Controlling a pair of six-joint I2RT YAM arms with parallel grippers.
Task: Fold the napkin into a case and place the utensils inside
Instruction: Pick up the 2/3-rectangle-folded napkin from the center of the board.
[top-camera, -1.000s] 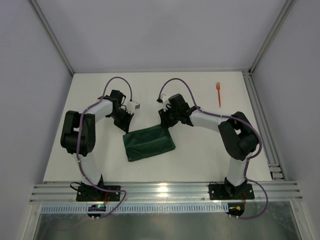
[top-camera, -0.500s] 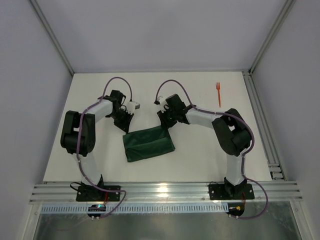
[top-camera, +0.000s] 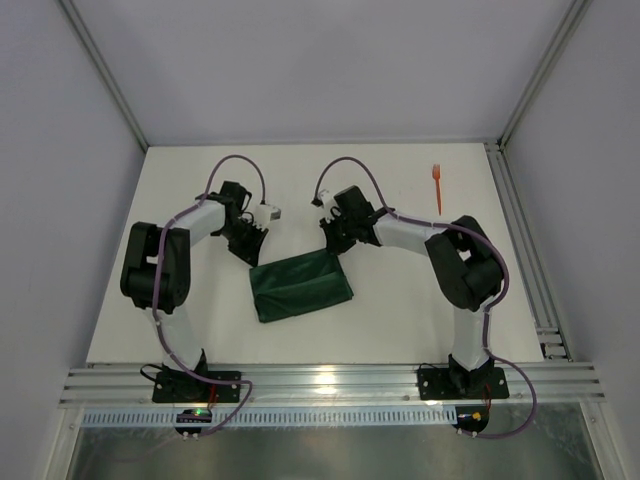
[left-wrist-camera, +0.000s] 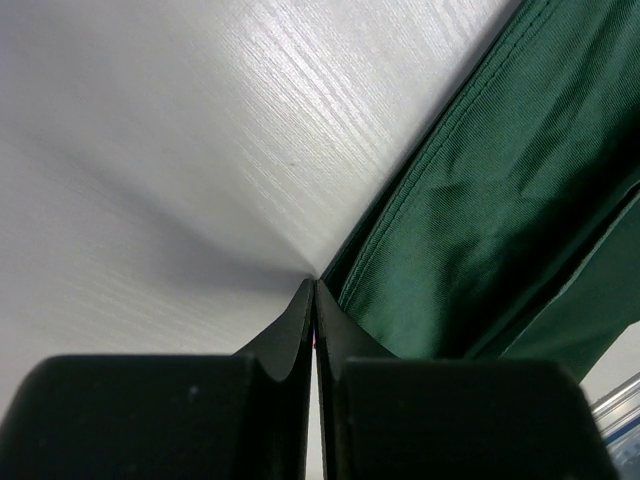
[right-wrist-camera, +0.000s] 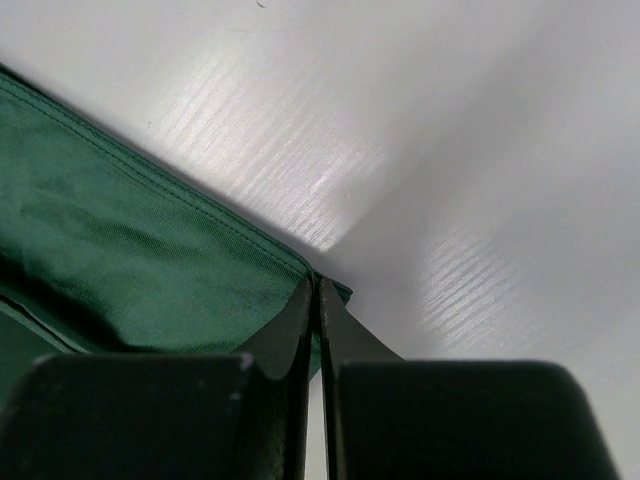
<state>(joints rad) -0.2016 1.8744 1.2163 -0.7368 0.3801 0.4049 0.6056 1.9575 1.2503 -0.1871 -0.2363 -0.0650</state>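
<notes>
the napkin (top-camera: 300, 286) lies folded mid-frame on the worktop (top-camera: 400, 320). the left end effector (left-wrist-camera: 315, 288) and right end effector (right-wrist-camera: 318, 284) each pinch one upper corner. i think both should lift evenly, keeping the fold straight. the fork (top-camera: 437, 188) lies at upper right.

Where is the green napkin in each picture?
Top external: the napkin lies folded near the middle of the white table.
Left wrist: the napkin fills the right side.
Right wrist: the napkin fills the left side.
Shared landmark: the white table shows beside the cloth in all three.
</notes>
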